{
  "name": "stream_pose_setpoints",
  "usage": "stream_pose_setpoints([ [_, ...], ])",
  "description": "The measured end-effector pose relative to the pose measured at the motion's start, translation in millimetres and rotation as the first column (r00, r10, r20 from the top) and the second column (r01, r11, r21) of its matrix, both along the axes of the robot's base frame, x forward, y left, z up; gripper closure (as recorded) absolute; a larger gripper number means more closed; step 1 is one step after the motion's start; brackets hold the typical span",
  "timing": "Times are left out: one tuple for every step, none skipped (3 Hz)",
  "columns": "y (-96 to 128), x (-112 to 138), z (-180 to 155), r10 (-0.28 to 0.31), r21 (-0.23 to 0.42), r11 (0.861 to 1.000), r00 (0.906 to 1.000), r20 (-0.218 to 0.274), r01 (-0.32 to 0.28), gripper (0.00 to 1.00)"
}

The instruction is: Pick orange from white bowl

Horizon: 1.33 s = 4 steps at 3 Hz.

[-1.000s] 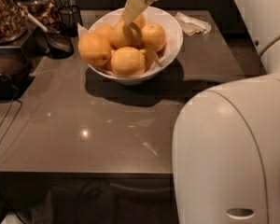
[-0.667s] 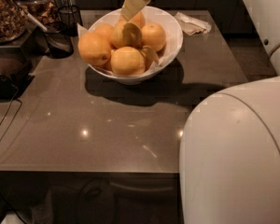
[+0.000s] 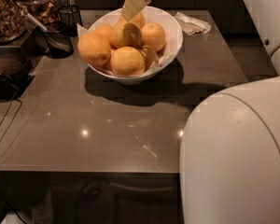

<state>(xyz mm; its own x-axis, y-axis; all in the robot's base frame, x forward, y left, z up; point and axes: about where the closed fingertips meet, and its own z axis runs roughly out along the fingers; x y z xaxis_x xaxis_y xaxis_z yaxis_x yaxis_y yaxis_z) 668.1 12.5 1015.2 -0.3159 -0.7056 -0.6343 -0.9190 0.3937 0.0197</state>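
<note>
At the far left a glass jar (image 3: 3,13) of brown dried pieces stands at the back. In front of it a black appliance (image 3: 7,76) sits on the edge of the surface, and a thin cable (image 3: 4,120) trails from it down over the front. Just to the right is a black mesh cup (image 3: 70,16), with a dark scoop (image 3: 56,40) lying in front of it.

The countertop (image 3: 107,129) is a dark grey-brown slab, smooth and glossy. It shows small bright specks of reflected light and a broad shadow under the bowl.

The white bowl (image 3: 170,41) stands toward the back of the countertop, a little left of the middle, and is heaped with fruit. The orange (image 3: 119,37) lies at the top of the heap in the middle of the bowl. The other oranges (image 3: 94,49) press around it.

The gripper (image 3: 132,4) reaches down from the top edge, its pale tip just above that orange. It is partly open, but I cannot tell whether it has hold of anything.

Right of the bowl, a crumpled napkin (image 3: 192,23) lies near the back corner. Beyond the counter's right edge the floor (image 3: 252,55) is dark. The robot's white body (image 3: 238,157) fills the lower right.
</note>
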Motion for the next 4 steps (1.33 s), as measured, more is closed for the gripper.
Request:
stream_pose_setpoints([
  [0.0,0.0,0.0,0.0,0.0,1.0,1.0,0.0,0.0,0.34],
  [0.0,0.0,0.0,0.0,0.0,1.0,1.0,0.0,0.0,0.11],
  [1.2,2.1,-2.6,-0.01,-0.028,1.0,0.9999,0.008,0.01,0.0],
  [-5.2,5.3,-13.5,-0.069,-0.079,0.995,0.9973,-0.026,0.067,0.0],
])
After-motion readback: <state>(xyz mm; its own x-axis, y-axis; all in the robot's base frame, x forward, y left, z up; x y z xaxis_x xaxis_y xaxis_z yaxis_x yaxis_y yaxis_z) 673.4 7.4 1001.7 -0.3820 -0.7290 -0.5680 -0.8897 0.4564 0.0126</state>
